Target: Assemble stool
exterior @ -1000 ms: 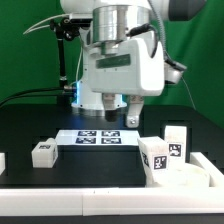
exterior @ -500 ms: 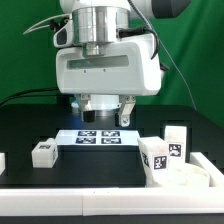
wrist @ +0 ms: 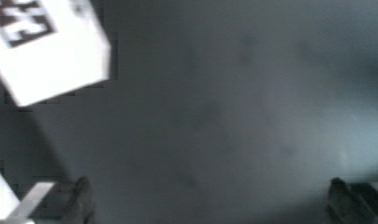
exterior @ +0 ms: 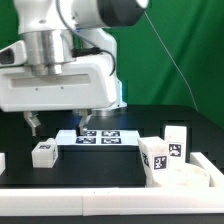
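In the exterior view my gripper (exterior: 60,125) hangs open above the table's left half, its fingers (exterior: 35,126) spread wide with nothing between them. Just below and in front of it, one small white leg (exterior: 43,153) lies on the black table. At the exterior view's right the white seat (exterior: 192,177) rests on the table, with two tagged legs (exterior: 160,158) (exterior: 177,140) standing upright at it. The wrist view shows only dark table between the open gripper (wrist: 207,200) fingers. A white tagged piece (wrist: 53,55) lies off to one side; I cannot tell which part it is.
The marker board (exterior: 98,137) lies flat behind the gripper at the table's middle. A long white bar (exterior: 110,203) edges the table's front. Another white piece (exterior: 2,161) shows at the exterior view's far left edge. A green backdrop stands behind the table.
The arm has swung from above the marker board toward the exterior view's left. The gripper now hangs near the lone leg and has stayed open. The parts have not moved.
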Action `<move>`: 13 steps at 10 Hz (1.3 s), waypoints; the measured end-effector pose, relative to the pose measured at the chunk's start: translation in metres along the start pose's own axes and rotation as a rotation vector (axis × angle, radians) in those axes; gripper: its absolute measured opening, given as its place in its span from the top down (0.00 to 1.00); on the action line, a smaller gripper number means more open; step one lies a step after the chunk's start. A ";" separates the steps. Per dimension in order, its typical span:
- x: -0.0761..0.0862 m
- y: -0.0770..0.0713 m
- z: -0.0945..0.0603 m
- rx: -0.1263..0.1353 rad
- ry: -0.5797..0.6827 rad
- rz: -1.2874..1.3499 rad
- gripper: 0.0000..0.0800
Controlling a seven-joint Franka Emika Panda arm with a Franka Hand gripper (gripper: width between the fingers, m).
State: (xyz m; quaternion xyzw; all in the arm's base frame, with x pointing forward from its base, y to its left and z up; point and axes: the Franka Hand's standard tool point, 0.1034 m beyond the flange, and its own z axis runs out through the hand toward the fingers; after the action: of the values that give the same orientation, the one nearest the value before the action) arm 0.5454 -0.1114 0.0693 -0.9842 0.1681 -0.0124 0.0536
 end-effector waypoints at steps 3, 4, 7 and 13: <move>-0.002 0.003 0.003 -0.020 0.003 -0.183 0.19; -0.003 0.005 0.004 -0.022 0.000 -0.208 0.19; -0.004 0.034 0.003 -0.097 -0.206 -0.309 0.19; -0.014 0.037 0.010 -0.119 -0.605 -0.266 0.19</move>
State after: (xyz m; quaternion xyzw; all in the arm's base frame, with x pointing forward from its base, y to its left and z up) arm 0.5206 -0.1404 0.0555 -0.9581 0.0151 0.2832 0.0415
